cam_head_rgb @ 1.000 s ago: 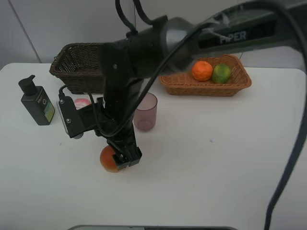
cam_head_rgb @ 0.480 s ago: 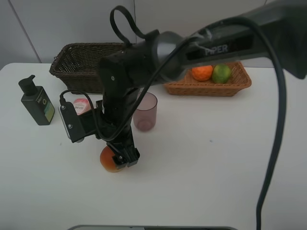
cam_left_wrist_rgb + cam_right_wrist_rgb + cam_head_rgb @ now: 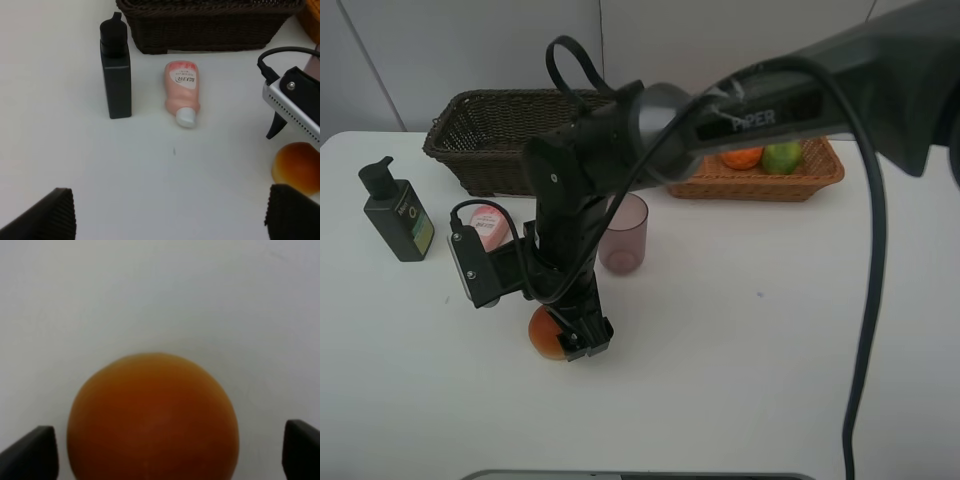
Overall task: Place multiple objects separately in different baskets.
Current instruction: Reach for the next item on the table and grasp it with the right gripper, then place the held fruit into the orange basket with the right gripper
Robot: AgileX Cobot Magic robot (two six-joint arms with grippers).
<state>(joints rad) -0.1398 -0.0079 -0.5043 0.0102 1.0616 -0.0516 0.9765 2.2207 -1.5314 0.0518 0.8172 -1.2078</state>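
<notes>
right end effector [image 3: 167,450], pointing down on a steeply bent arm [image 3: 565,210], stands spread astride the red-orange round fruit [image 3: 152,415], gaps both sides; purple cup [image 3: 623,233] near behind, bare surface [image 3: 770,330] toward the front edge. left end effector [image 3: 170,220] hangs spread.

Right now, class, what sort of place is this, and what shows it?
Probably a robotics lab bench: a plain white table, a cabled black robot arm, and a pump bottle, a dark basket and a tan basket set out.

Light: bright and even on the white surface [image 3: 770,330].
Shadows: soft and faint.
Blur: the round fruit [image 3: 152,415] looks fuzzy up close.
</notes>
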